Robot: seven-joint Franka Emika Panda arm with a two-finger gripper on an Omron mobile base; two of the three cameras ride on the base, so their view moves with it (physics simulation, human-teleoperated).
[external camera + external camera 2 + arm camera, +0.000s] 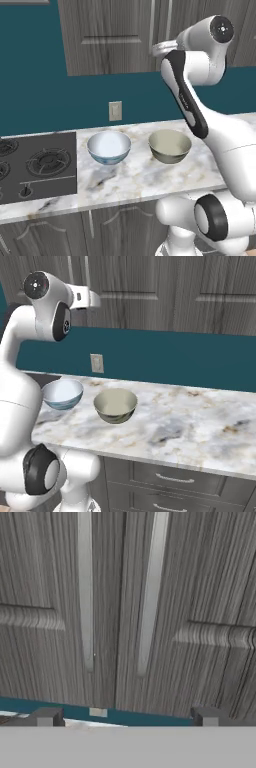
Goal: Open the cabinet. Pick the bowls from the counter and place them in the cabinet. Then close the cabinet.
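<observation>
The cabinet (120, 612) is hanging on the teal wall (50, 100) above the bench (190, 421), its two panelled doors lying shut and meeting at a seam, with a long slim bar handle (86, 592) on the left door and another handle (150, 592) on the right door standing either side of that seam. The white marble bench is running below it, carrying both bowls near its back edge, beside a black gas cooktop (35, 165) set into its left end. The arm (200, 100) is reaching up toward the cabinet doors. The white bowl (109, 146) with its blue-marked outside is sitting upright just right of the cooktop, and the cream-olive bowl (170, 145) is sitting upright near it on the right, the two apart. A beige wall outlet (115, 110) is showing on the wall behind them. The hand (127, 719) is facing the doors close up, its two dark fingertips (47, 717) standing wide apart and gripping nothing.
</observation>
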